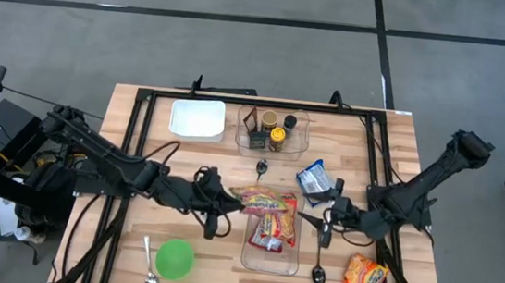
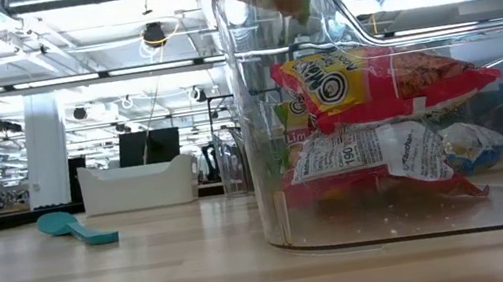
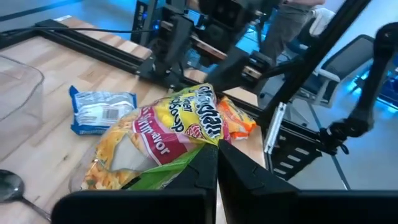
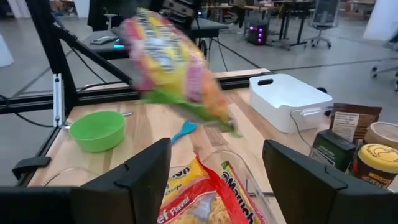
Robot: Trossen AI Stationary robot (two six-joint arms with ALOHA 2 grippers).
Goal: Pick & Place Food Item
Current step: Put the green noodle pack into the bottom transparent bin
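My left gripper [image 1: 225, 204] is shut on a yellow, red and green snack packet [image 3: 168, 127], held above the far end of a clear tub [image 1: 271, 259] at the table's middle. Inside the tub lies another red and yellow packet [image 1: 270, 231], also seen through its wall [image 2: 377, 101]. My right gripper [image 1: 324, 220] stands open just right of the tub, with nothing between its fingers [image 4: 149, 168]. It faces the held packet [image 4: 174, 68], which shows blurred there. My left gripper pinches the packet's green end edge [image 3: 180, 174] between its two shut fingers. The fingers come nearly level from the table's left side. The packet [image 1: 261, 198] sticks out beyond the fingertips toward the right, lifted clear over the tub.
A blue and white packet [image 1: 314, 177] and an orange packet [image 1: 365, 278] lie right of the tub, with a black spoon [image 1: 319, 259] between them. A green bowl [image 1: 174, 258] and a spoon [image 1: 149, 266] sit front left. A white bin [image 1: 197, 118] and a jar tray [image 1: 272, 129] stand at the back.
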